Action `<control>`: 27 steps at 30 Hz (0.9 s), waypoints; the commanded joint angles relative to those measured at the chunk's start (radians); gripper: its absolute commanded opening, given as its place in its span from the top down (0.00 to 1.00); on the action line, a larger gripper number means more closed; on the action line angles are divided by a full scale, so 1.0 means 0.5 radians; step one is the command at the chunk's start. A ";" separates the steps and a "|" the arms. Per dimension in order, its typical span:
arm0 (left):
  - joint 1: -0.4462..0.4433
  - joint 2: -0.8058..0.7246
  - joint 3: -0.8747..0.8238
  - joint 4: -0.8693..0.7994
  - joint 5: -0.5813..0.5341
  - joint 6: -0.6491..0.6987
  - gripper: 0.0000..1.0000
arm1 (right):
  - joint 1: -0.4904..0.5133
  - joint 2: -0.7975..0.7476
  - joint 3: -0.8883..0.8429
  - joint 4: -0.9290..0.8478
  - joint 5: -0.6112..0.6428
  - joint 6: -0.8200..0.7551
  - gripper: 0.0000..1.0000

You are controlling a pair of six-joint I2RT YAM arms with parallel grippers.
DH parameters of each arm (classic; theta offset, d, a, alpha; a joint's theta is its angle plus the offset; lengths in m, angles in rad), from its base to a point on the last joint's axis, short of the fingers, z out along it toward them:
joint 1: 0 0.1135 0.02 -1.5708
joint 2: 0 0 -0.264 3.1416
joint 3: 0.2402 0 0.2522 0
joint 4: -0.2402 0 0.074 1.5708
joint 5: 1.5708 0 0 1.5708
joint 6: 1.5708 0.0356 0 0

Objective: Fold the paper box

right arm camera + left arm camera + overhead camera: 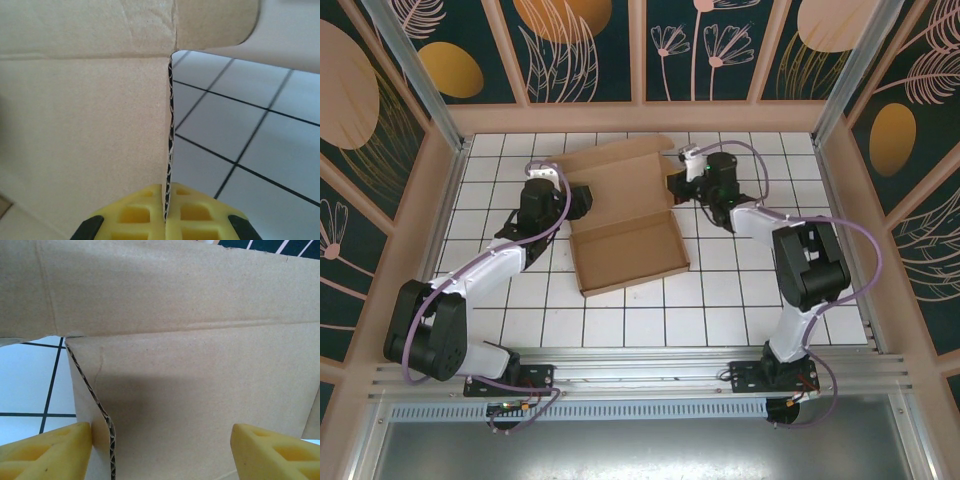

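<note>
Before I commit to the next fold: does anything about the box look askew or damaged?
The paper box lies rotated on the tiled table, not square to its grid. In the left wrist view, a flap's cut edge bows instead of running straight. The right gripper is shut on a flap edge; no tear visible.

**Paper box** [620,220]: one die-cut mailer of plain brown corrugated cardboard, unprinted, partly formed. The near part is a shallow rectangular tray, open upward, with low walls standing. A lid panel joins the tray's far long side and is held up, tilted open. The box rests around the middle of the white-tiled tabletop [620,325], skewed to the tile lines, with the lid toward the tabletop's far edge. Scored fold lines and fluted cut edges show in the wrist views.
</note>
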 commanded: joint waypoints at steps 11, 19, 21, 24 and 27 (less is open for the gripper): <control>-0.014 -0.027 0.037 0.041 0.077 -0.029 0.28 | 0.563 0.125 0.005 0.083 1.787 -0.391 1.00; -0.015 -0.190 0.047 -0.106 -0.116 0.048 0.21 | 0.338 -0.181 -0.298 0.334 1.054 -0.173 1.00; -0.006 -0.255 0.033 -0.145 -0.156 0.096 0.21 | 0.317 -0.222 -0.361 0.383 0.924 -0.160 1.00; 0.020 -0.339 -0.004 -0.203 -0.177 0.172 0.19 | 0.243 -0.275 -0.441 0.462 0.801 -0.149 1.00; 0.096 -0.417 -0.092 -0.203 -0.028 0.239 0.18 | 0.203 -0.317 -0.510 0.523 0.733 -0.135 1.00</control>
